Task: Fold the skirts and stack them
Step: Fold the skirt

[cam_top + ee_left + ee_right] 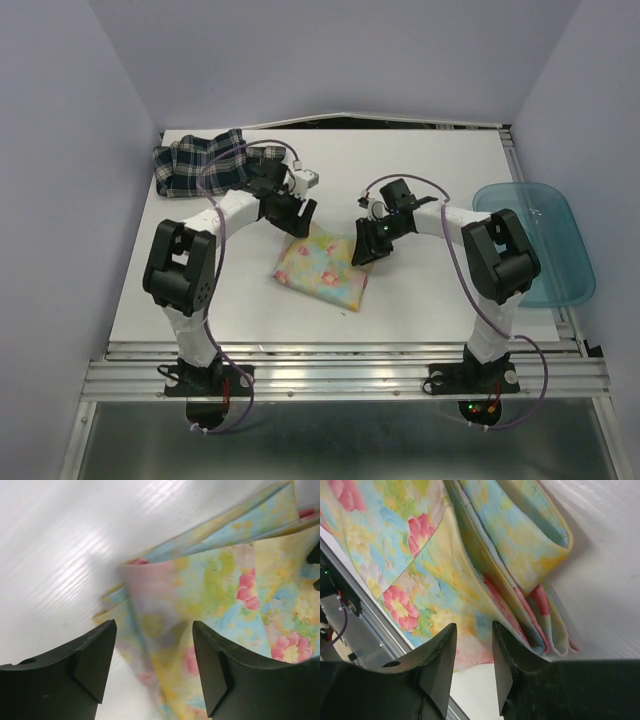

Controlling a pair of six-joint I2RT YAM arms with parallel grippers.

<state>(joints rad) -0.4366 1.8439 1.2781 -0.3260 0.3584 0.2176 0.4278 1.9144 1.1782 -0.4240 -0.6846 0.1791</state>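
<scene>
overhead view of a white table (430, 170) with two robot arms reaching in from its near edge. the floral skirt (322, 272), pastel yellow and blue with pink flowers, lies folded into a small layered rectangle near the middle of the table, between the two grippers. the plaid skirt (205, 160), dark with white lines, lies bunched at the far left corner, well apart from it. a teal bin (535, 215) sits at the right edge. the left gripper (303, 213) hovers at the floral skirt's far corner, jaws wide apart with nothing between them. the right gripper (362, 250) is at the skirt's right edge, jaws narrowly parted and pinching nothing that shows. both garments look light, thin and limp. they would likely sag and unfold if lifted by one point, so pinching through all layers at two corners of a folded edge seems safest.
</scene>
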